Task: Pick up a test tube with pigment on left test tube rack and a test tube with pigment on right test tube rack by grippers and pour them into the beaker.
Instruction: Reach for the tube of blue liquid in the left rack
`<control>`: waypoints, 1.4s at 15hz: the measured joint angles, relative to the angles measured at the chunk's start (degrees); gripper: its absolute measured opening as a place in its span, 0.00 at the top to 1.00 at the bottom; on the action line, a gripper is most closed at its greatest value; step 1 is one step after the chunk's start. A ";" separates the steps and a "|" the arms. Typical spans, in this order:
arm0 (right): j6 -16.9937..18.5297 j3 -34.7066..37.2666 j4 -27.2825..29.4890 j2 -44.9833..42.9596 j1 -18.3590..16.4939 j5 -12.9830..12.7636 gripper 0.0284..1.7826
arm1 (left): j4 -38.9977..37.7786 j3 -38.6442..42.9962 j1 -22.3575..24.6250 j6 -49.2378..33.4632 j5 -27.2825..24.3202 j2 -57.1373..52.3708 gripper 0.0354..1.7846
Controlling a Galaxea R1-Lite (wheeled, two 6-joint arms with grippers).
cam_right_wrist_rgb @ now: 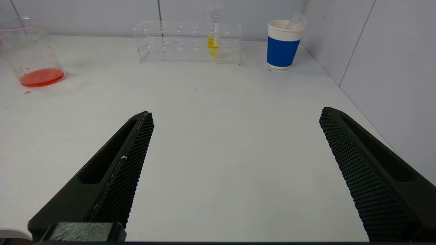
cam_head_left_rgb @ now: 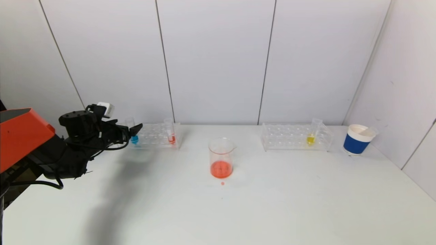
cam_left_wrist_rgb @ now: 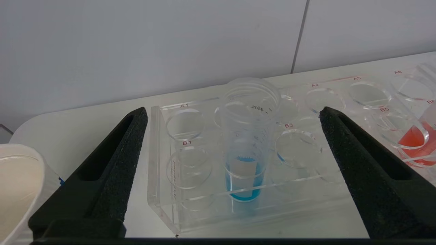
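The left clear rack [cam_head_left_rgb: 155, 136] holds a tube of blue pigment [cam_head_left_rgb: 133, 135] and a tube of red pigment [cam_head_left_rgb: 170, 135]. My left gripper [cam_head_left_rgb: 134, 131] is open just in front of the blue tube [cam_left_wrist_rgb: 247, 143], which stands between the two fingers without touching them. The right clear rack [cam_head_left_rgb: 294, 136] holds a tube of yellow pigment [cam_head_left_rgb: 311, 135], also seen in the right wrist view [cam_right_wrist_rgb: 213, 41]. The beaker [cam_head_left_rgb: 221, 157] with red liquid stands mid-table. My right gripper [cam_right_wrist_rgb: 235, 117] is open and empty over bare table, out of the head view.
A blue and white paper cup [cam_head_left_rgb: 358, 139] with an empty tube in it stands at the far right by the wall. Another white cup [cam_left_wrist_rgb: 17, 183] sits beside the left rack. A red drop [cam_head_left_rgb: 222, 183] lies in front of the beaker.
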 joint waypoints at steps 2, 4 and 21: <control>0.02 0.00 0.00 0.00 0.00 0.00 0.01 | 0.00 -0.32 -0.11 0.00 0.00 0.02 0.01; 0.02 0.00 0.00 0.00 0.00 0.00 0.01 | 0.01 -0.40 -0.22 0.00 -0.02 0.07 0.01; 0.02 0.00 0.00 0.00 0.00 0.00 0.01 | -0.40 0.06 -0.30 -0.09 0.05 0.05 0.01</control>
